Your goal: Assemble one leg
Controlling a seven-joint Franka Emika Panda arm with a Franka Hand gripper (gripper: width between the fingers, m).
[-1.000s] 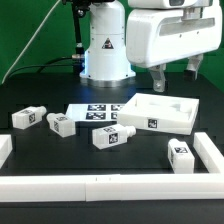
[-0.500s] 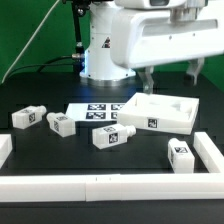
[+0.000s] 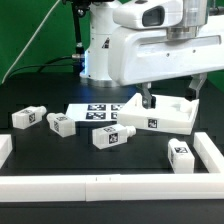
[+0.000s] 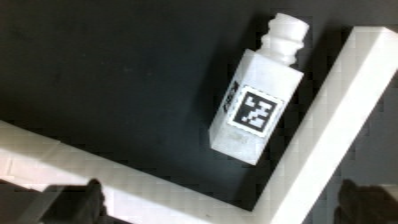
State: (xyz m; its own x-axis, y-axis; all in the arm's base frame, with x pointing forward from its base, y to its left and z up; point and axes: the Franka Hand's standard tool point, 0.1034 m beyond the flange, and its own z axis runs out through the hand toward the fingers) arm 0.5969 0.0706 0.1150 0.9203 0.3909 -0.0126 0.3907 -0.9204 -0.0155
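Four legs lie on the black table: one at the exterior view's left (image 3: 24,118), one beside it (image 3: 61,124), one in the middle (image 3: 108,137) and one at the front right (image 3: 181,154). My gripper (image 3: 172,93) is open and empty. It hangs well above the table, near the front right leg. In the wrist view one leg (image 4: 258,95) lies on the black surface with its square marker up and a peg at one end, ahead of my open gripper (image 4: 217,210). Its dark fingers (image 4: 71,205) show only at the frame's edge.
The marker board (image 3: 98,112) lies beside the tray-like piece, in front of the robot base (image 3: 105,55). A white fence (image 3: 100,187) runs along the table's front and up both sides. White bars (image 4: 338,110) flank the leg in the wrist view.
The arm has come down and shifted toward the exterior view's left, so the open fingers now hang above the table near the front right leg. The legs have not moved.
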